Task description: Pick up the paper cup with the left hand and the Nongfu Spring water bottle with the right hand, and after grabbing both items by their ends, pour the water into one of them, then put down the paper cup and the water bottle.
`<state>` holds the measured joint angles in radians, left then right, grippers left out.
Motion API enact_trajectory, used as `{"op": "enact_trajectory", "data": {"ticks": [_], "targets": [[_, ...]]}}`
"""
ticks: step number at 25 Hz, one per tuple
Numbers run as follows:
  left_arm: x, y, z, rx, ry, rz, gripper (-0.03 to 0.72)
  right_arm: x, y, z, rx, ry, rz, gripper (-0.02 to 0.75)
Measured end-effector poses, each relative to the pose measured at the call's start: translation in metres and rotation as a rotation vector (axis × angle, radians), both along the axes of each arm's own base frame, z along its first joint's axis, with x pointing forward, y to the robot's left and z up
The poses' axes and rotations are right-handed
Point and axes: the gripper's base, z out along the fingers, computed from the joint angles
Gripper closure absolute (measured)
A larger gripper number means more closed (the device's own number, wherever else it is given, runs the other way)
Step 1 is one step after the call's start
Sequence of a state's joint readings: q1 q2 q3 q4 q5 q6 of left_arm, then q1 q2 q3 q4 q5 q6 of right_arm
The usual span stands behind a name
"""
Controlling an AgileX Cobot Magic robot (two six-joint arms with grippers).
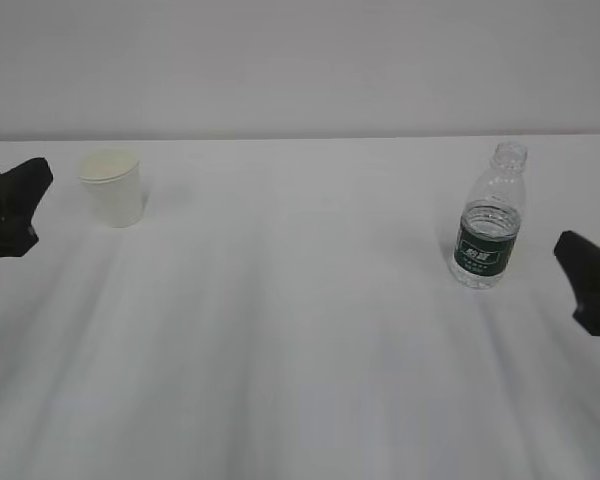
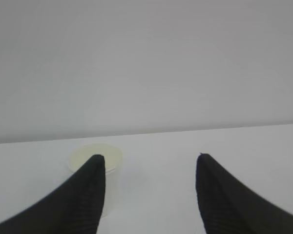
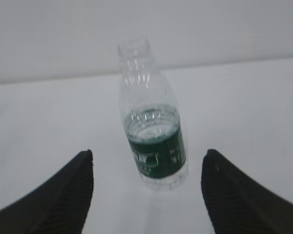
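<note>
One paper cup (image 1: 111, 186), one water bottle (image 1: 489, 219), two grippers — left (image 1: 20, 205), right (image 1: 585, 275) — one table (image 1: 300, 360).

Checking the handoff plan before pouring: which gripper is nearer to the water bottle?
Right. The right gripper sits open just to the right of the water bottle, not touching it. The left gripper is across the table, beside the paper cup.

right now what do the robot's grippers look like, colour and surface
Both are black. The left gripper and right gripper each show two broad tapering fingers with smooth, plain surfaces. No cables or markings show.
</note>
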<state>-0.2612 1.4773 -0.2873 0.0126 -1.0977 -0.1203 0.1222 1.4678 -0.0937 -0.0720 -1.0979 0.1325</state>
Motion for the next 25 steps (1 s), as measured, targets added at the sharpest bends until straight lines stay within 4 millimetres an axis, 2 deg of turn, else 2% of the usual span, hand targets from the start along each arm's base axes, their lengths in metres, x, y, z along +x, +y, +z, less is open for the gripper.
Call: {"op": "enact_trajectory", "data": {"ticks": [3, 7, 12, 16, 21, 25], "targets": [[0.005, -0.003, -0.019, -0.003, 0.059, -0.018, 0.267, 0.010, 0.002, -0.025, -0.016, 0.108, 0.011, 0.219], [0.008, -0.007, -0.039, 0.012, 0.140, -0.047, 0.267, 0.027, 0.008, -0.045, -0.040, 0.174, 0.064, 0.219], [0.009, -0.009, -0.052, 0.027, 0.190, -0.063, 0.268, 0.046, 0.014, -0.050, -0.050, 0.155, 0.105, 0.219], [0.009, -0.010, -0.052, 0.030, 0.190, -0.073, 0.268, 0.052, 0.014, -0.049, -0.048, 0.139, 0.092, 0.212], [0.010, -0.010, -0.052, 0.030, 0.189, -0.074, 0.268, 0.056, 0.013, -0.052, -0.069, 0.139, 0.079, 0.087], [0.010, -0.010, -0.052, 0.031, 0.188, -0.077, 0.268, 0.063, 0.013, -0.059, -0.071, 0.152, 0.071, 0.062]]}}
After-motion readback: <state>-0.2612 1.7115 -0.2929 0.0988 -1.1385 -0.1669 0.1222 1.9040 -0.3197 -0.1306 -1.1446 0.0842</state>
